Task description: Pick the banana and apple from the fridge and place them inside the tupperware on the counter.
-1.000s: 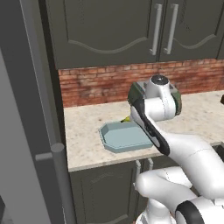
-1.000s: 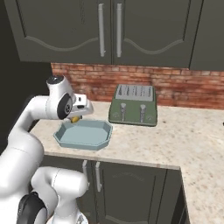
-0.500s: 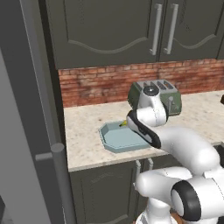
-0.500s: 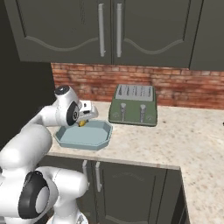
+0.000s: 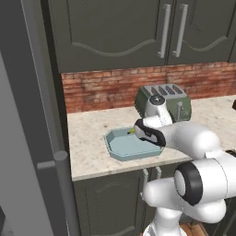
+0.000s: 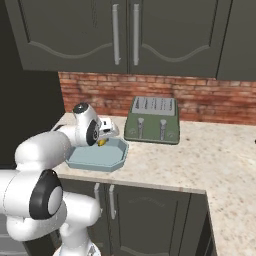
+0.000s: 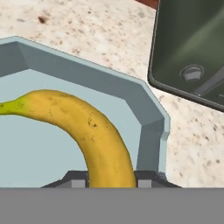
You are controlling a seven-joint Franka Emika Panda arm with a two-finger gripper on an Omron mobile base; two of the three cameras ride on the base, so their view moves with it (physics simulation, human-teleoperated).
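Two-finger gripper (image 7: 111,180) clamped on the curved yellow banana (image 7: 83,127), which rises between the dark finger tips (image 7: 78,180) and arcs left over the floor of the shallow light-blue rectangular plastic tupperware (image 7: 109,89). Whether the banana touches the floor can't be told. The tupperware (image 5: 133,148) sits on the beige speckled stone counter (image 5: 90,147), near its front edge. Grey-green toaster (image 6: 153,120) stands just beside it, against the red brick wall (image 6: 210,100). Dark panelled upper cabinets (image 6: 125,35) hang above.
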